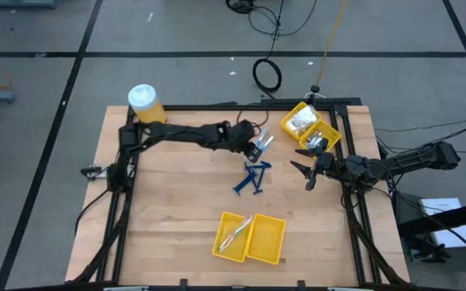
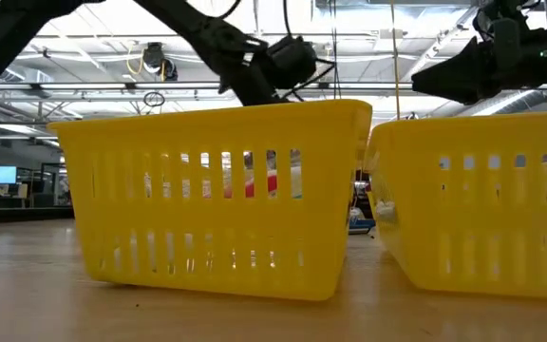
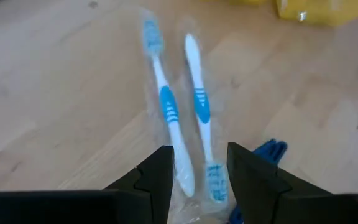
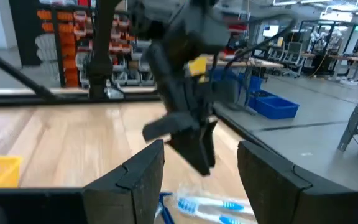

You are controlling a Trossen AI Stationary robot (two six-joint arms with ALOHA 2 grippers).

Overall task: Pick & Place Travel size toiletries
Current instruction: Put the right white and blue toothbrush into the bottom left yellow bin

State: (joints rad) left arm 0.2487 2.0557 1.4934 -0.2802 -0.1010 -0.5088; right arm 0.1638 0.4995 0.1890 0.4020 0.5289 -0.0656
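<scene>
A clear packet holding two white and light-blue toothbrushes (image 3: 182,106) lies flat on the wood toward the table's far side (image 1: 264,143). My left gripper (image 3: 199,171) (image 1: 256,149) is open and hovers over it, one finger on either side of the packet's end. The right wrist view shows those fingers (image 4: 194,146) above the toothbrushes (image 4: 216,206), with a gap between. Dark blue razors (image 1: 252,178) lie on the table just nearer than the packet. My right gripper (image 1: 307,171) (image 4: 201,158) is open and hangs in the air right of the razors.
A yellow two-compartment bin (image 1: 267,242) stands near the table's near edge, thin sticks (image 1: 235,234) in its left half; it fills the low view (image 2: 216,190). Another yellow bin (image 1: 311,128) at the far right holds packets and silvery pieces. A yellow jar (image 1: 144,103) stands far left.
</scene>
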